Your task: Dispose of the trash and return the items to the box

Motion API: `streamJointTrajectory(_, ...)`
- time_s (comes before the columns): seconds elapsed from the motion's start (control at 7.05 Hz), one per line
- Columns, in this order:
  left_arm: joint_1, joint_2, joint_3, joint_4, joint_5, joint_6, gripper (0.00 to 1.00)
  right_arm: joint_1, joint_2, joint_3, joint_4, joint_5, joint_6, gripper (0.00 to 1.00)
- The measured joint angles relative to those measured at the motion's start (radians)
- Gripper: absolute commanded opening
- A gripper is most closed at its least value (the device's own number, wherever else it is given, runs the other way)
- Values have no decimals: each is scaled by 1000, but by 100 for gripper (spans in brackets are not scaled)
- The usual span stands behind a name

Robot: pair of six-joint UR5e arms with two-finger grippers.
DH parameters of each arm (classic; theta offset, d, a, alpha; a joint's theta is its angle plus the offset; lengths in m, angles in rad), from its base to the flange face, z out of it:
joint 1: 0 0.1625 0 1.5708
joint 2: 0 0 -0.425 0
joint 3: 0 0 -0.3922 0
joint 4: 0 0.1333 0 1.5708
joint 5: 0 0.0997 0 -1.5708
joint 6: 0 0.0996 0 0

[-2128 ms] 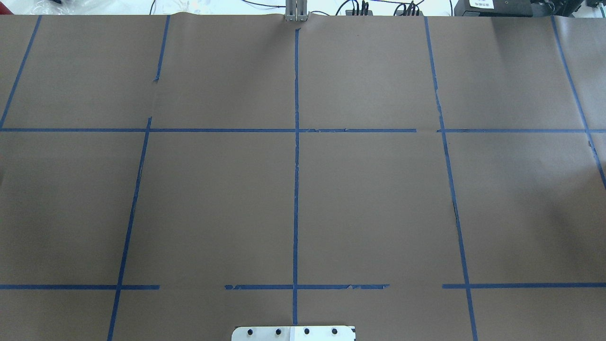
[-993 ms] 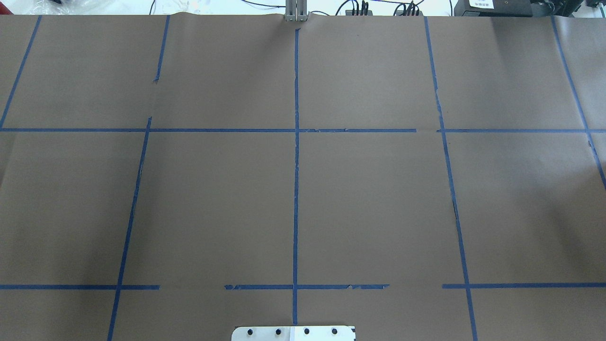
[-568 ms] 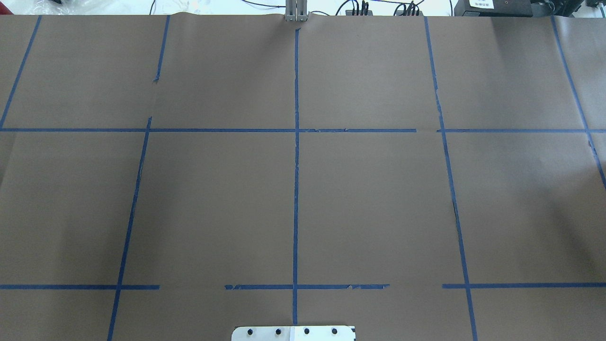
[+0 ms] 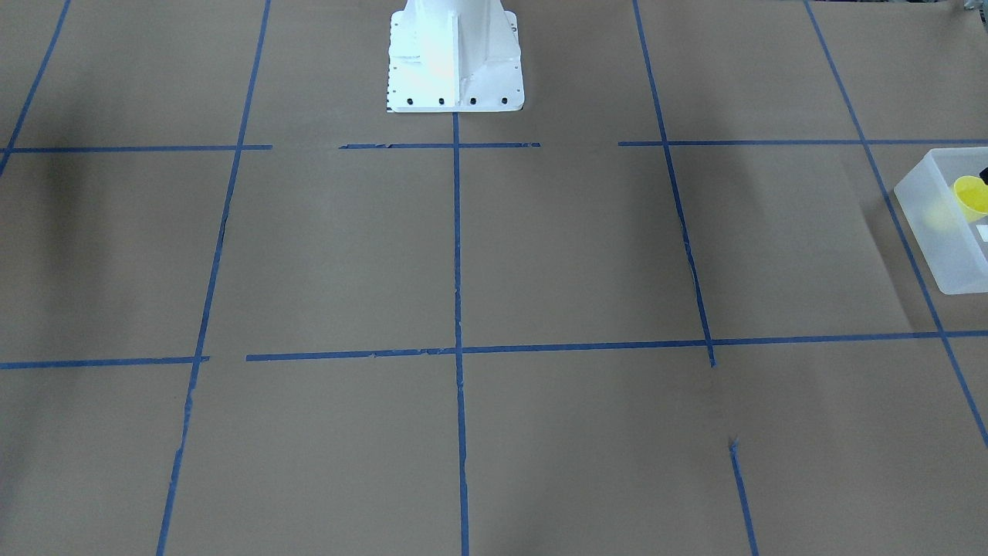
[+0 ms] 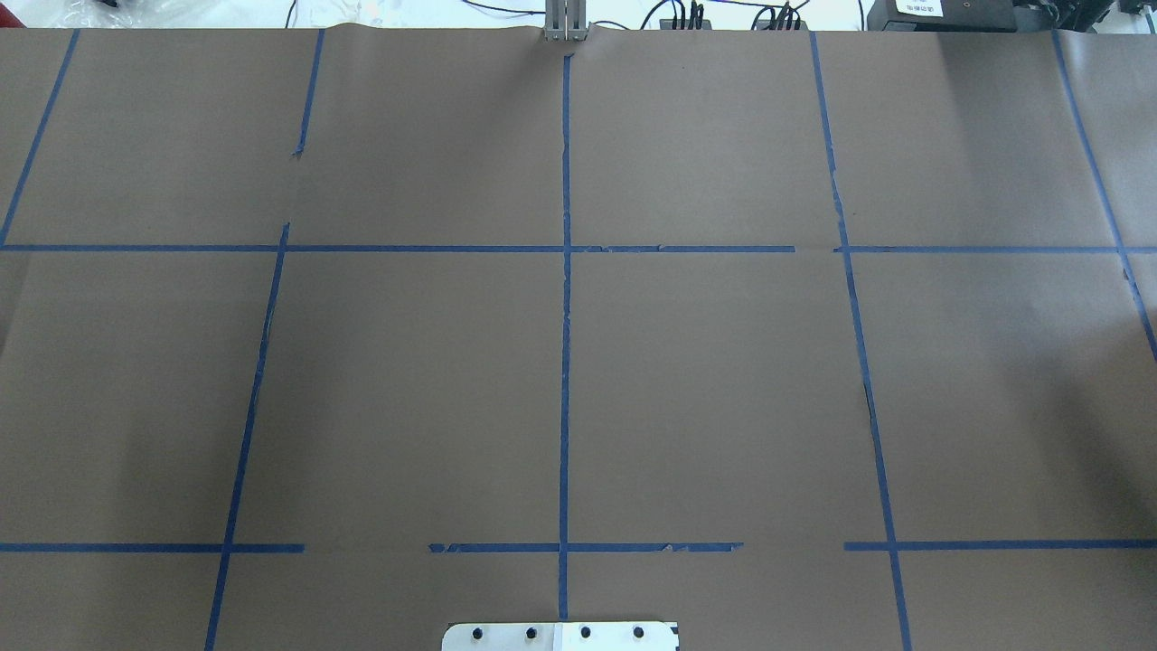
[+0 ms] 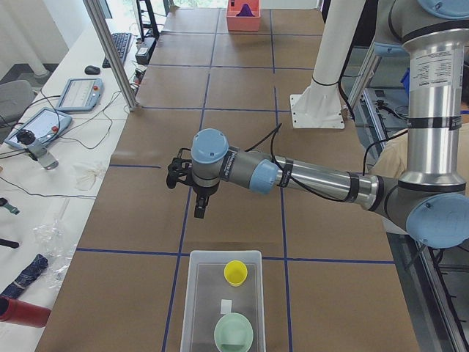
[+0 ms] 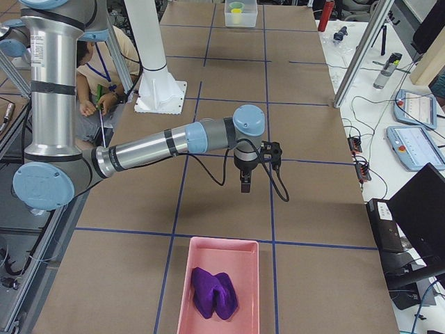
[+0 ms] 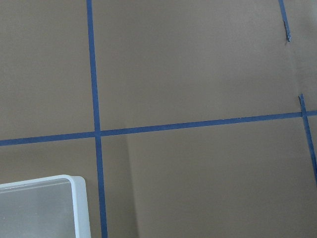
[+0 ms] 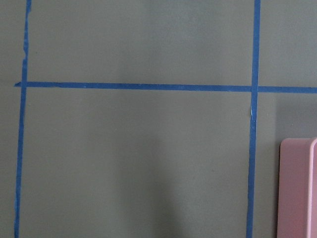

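Observation:
The frosted white box (image 6: 201, 308) stands at the table's end on my left. In it are the yellow cup (image 6: 235, 272), a pale green bowl (image 6: 234, 331) and a small white label (image 6: 226, 304). The box (image 4: 938, 232) and cup (image 4: 969, 196) also show at the front-facing view's right edge. The left gripper (image 6: 198, 209) hangs above the table, short of the box; I cannot tell if it is open or shut. The left wrist view shows only a box corner (image 8: 44, 208). The right gripper (image 7: 245, 186) hangs over bare table; its state cannot be told.
A pink tray (image 7: 240, 257) holding a purple crumpled thing (image 7: 212, 292) stands at the table's end on my right; its edge shows in the right wrist view (image 9: 297, 188). The white robot pedestal (image 4: 454, 62) stands mid-table at the robot's side. Brown paper with blue tape lines covers the table.

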Motion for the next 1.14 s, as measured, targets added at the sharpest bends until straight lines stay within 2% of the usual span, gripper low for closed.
streamJointTrajectory(0.28, 0, 14, 0, -50, 11, 2, 100, 1, -24, -18, 0, 0, -60, 100)
streamJointTrajectory(0.57, -2, 38, 2, -83, 97, 99, 100, 3, -37, -15, 1, 0, -70, 100)
streamJointTrajectory(1.14, -3, 8, 17, 105, 130, 204, 100, 1, -23, -42, 70, 0, -59, 100)
